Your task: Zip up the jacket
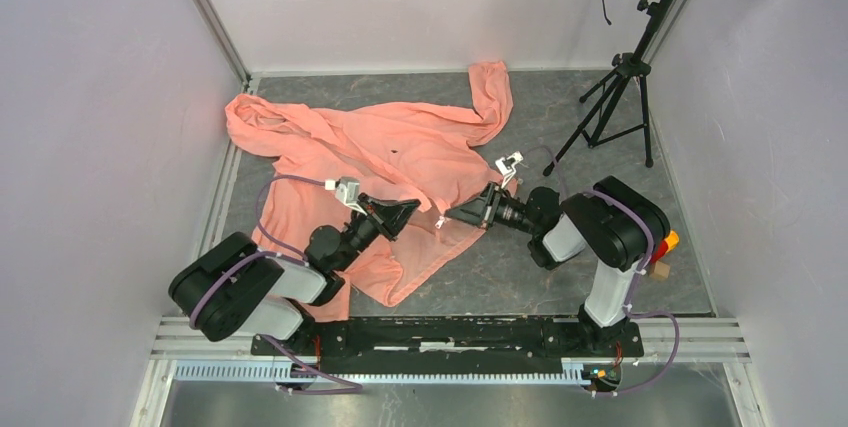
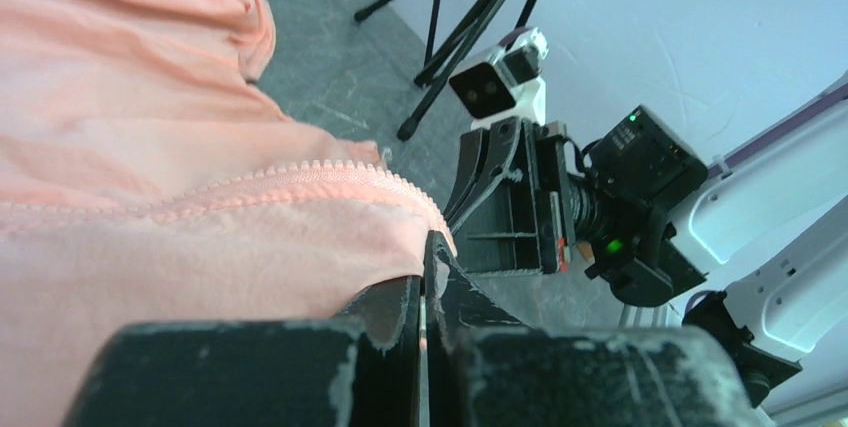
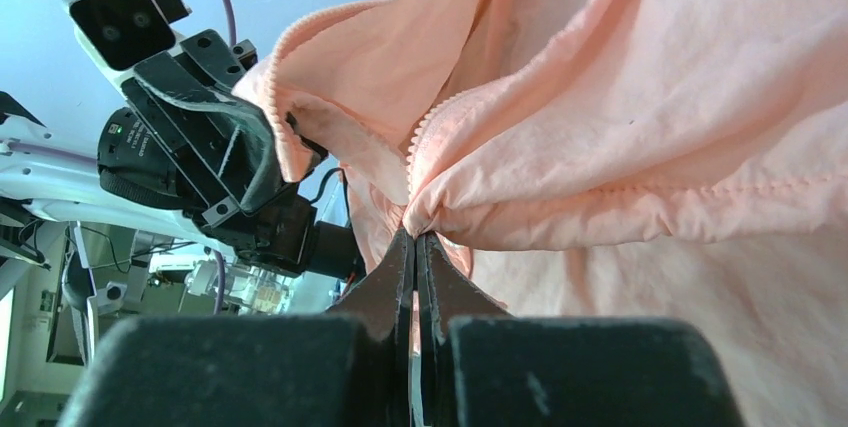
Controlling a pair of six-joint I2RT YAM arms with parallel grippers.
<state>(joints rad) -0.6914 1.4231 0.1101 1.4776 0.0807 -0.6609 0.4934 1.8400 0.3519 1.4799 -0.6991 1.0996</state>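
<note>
The salmon-pink jacket (image 1: 390,152) lies spread on the grey table, one sleeve reaching to the back right. Its front edge near the hem is lifted between my two grippers. My left gripper (image 1: 414,210) is shut on the jacket's edge, and the fabric is pinched at its tips in the left wrist view (image 2: 430,244). A row of zipper teeth (image 2: 300,177) runs along that edge. My right gripper (image 1: 452,215) faces it, shut on a bunched fold of the jacket (image 3: 413,234) beside zipper teeth (image 3: 420,137). A small pale bit (image 1: 439,222) hangs between the grippers.
A black tripod stand (image 1: 620,97) with a perforated tray stands at the back right. White walls close in the left, back and right sides. A red and yellow object (image 1: 666,243) sits by the right arm's base. A metal rail (image 1: 450,337) runs along the near edge.
</note>
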